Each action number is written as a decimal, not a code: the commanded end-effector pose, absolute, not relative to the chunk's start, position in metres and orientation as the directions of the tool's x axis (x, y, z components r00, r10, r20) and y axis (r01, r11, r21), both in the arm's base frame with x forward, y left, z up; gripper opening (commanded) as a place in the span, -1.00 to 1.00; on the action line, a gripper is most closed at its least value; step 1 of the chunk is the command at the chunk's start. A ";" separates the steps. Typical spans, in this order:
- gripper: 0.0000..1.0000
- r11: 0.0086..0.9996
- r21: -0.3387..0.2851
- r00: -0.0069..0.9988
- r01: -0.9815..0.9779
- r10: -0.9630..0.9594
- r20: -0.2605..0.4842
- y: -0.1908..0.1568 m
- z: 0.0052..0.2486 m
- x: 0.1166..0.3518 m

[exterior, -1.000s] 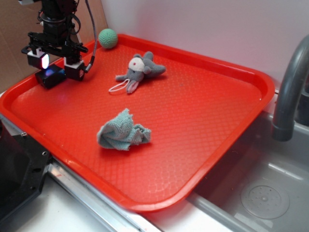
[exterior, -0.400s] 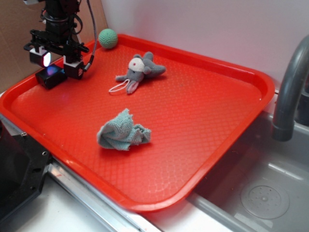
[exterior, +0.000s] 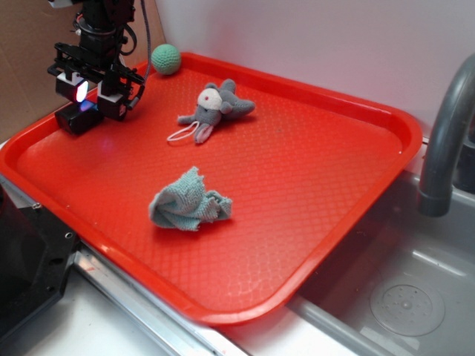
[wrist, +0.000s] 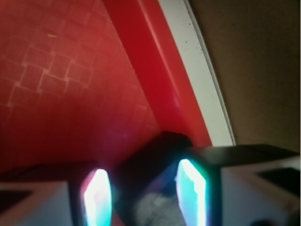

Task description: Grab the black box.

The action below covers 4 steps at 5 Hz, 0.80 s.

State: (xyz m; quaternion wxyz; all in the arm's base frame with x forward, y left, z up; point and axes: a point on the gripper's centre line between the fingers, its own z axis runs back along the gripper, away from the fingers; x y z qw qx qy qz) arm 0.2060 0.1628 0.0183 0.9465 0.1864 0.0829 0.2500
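1. The small matte black box (exterior: 76, 119) sits at the red plastic tray's (exterior: 312, 185) far-left edge.
2. The pincer (exterior: 90, 97) straddles it, jaws apart.
3. Judgement: lower a little, centre, then close squarely, avoiding the rim.

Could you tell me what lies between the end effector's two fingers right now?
The black box sits between the end effector's glowing fingers, clearest in the wrist view.

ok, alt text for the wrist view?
Close-up from the wrist: the black box sits between the gripper's two glowing fingers, near the raised rim of the red tray. A white ledge and a brown surface lie past the rim.
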 end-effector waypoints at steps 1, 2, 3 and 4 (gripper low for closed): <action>-1.00 0.833 0.364 0.880 -0.416 0.469 -0.067 0.156 0.031 0.196; -1.00 0.893 0.267 0.919 -0.361 0.389 -0.060 0.142 0.054 0.197; -1.00 0.965 0.080 0.962 -0.250 0.238 0.132 0.102 0.104 0.199; -1.00 0.989 -0.001 0.966 -0.148 0.144 0.213 0.069 0.155 0.198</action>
